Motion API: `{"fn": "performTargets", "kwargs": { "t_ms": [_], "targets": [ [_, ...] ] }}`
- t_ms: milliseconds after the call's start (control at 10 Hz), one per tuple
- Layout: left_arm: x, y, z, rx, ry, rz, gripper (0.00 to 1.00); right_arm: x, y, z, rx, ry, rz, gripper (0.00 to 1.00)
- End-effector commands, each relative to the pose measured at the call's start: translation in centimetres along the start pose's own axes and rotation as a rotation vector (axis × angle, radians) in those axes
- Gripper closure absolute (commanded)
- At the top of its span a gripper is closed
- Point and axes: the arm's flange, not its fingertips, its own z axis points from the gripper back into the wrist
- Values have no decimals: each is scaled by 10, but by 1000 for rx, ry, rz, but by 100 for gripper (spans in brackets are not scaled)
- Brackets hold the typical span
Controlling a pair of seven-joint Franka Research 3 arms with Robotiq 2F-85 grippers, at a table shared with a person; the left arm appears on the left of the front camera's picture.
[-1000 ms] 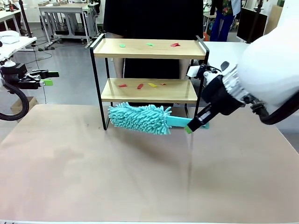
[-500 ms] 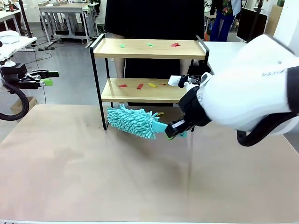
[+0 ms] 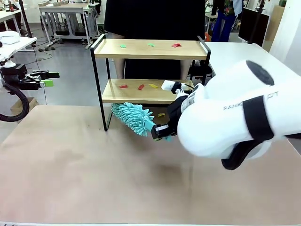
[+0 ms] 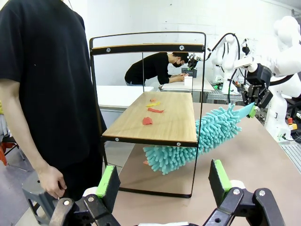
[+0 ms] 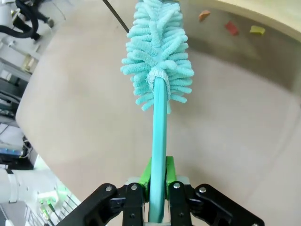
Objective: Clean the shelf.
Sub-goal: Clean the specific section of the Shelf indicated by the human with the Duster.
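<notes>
Front view: right gripper [image 3: 160,131], clamped on the duster [image 3: 131,117] handle, holds the head under the shelf [image 3: 141,50]; it could snag the left front leg. Left gripper [image 3: 49,78] gapes, idle.

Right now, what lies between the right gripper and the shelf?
A teal microfiber duster: the right gripper clamps its handle, and its fluffy head reaches under the lower board of the shelf, as the front view shows.
</notes>
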Motion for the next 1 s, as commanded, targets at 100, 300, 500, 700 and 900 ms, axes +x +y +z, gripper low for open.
{"fn": "performTargets", "kwargs": {
  "t_ms": [100, 300, 500, 700, 900],
  "targets": [
    [2, -2, 0, -2, 1, -10, 0, -9, 16, -36, -15, -84, -72, 88],
    [2, -2, 0, -2, 1, -10, 0, -3, 21, -48, 3, -38, -136, 88],
    [2, -2, 0, -2, 1, -10, 0, -13, 8, -31, -21, -45, -49, 88],
    [2, -2, 0, -2, 1, -10, 0, -13, 10, -44, -22, -28, -74, 88],
    [2, -2, 0, -2, 1, -10, 0, -14, 35, -59, -36, -134, -157, 88]
  ]
}}
